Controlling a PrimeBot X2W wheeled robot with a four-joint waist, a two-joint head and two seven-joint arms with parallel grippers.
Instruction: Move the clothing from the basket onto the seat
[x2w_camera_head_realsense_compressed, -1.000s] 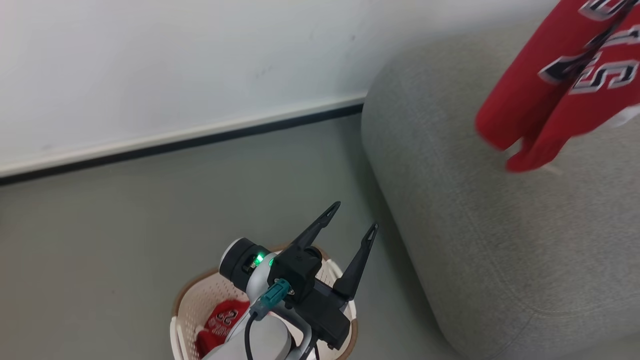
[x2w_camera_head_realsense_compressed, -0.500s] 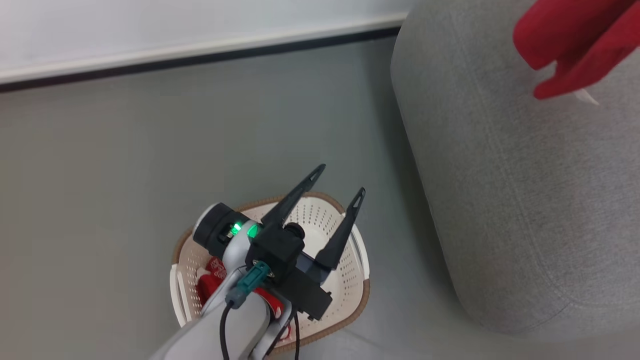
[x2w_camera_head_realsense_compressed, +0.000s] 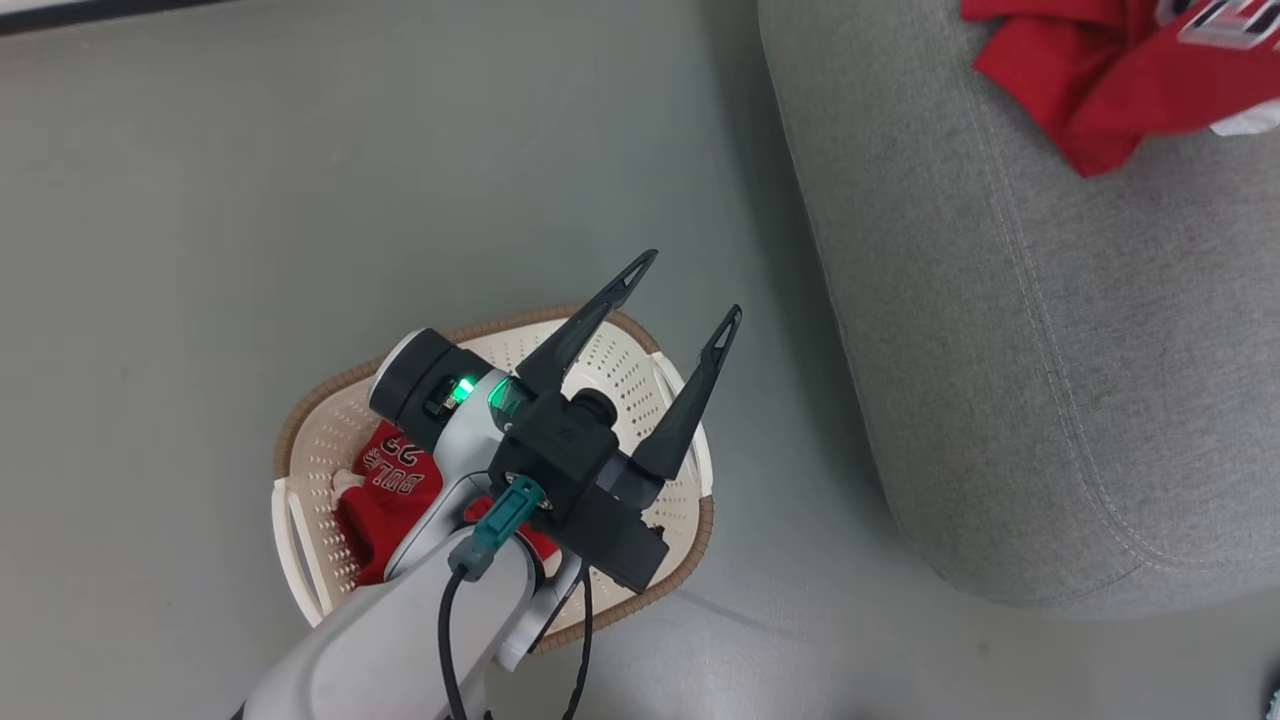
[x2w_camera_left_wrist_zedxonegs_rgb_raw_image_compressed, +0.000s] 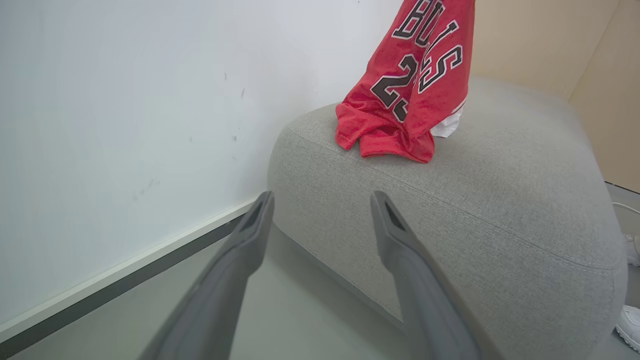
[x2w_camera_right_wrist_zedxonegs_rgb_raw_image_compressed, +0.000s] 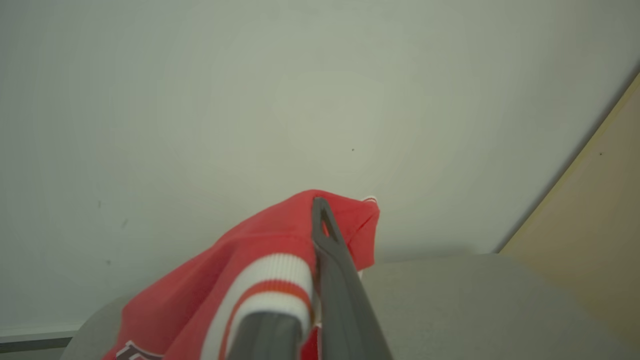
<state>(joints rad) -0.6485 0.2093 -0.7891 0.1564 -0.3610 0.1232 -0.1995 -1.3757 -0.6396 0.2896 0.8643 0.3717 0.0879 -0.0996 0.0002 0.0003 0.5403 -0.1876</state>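
My left gripper (x2w_camera_head_realsense_compressed: 687, 290) hangs open and holds nothing, above the cream basket (x2w_camera_head_realsense_compressed: 300, 430) on the floor. One red garment (x2w_camera_head_realsense_compressed: 395, 480) with lettering lies in the basket, partly hidden by my forearm. In the left wrist view the open left gripper (x2w_camera_left_wrist_zedxonegs_rgb_raw_image_compressed: 322, 200) points at the grey seat (x2w_camera_left_wrist_zedxonegs_rgb_raw_image_compressed: 475, 200). A second red garment (x2w_camera_left_wrist_zedxonegs_rgb_raw_image_compressed: 415, 90) hangs from above there, its lower end bunched on the seat near the wall corner. My right gripper (x2w_camera_right_wrist_zedxonegs_rgb_raw_image_compressed: 315, 235) is shut on that garment (x2w_camera_right_wrist_zedxonegs_rgb_raw_image_compressed: 260, 245) at its white striped trim. The same garment (x2w_camera_head_realsense_compressed: 1090, 70) lies on the seat (x2w_camera_head_realsense_compressed: 1050, 350) at the head view's top right.
The basket stands on grey floor (x2w_camera_head_realsense_compressed: 250, 180), a short gap left of the seat. A white wall (x2w_camera_left_wrist_zedxonegs_rgb_raw_image_compressed: 125, 100) with a dark baseboard runs behind, and a beige panel (x2w_camera_left_wrist_zedxonegs_rgb_raw_image_compressed: 550, 40) stands beyond the seat. White shoes (x2w_camera_left_wrist_zedxonegs_rgb_raw_image_compressed: 629, 322) show on the floor at the seat's far side.
The head camera has tilted down, bringing the whole basket into view. The hanging garment has dropped until its lower end rests on the seat. The left gripper stays open over the basket.
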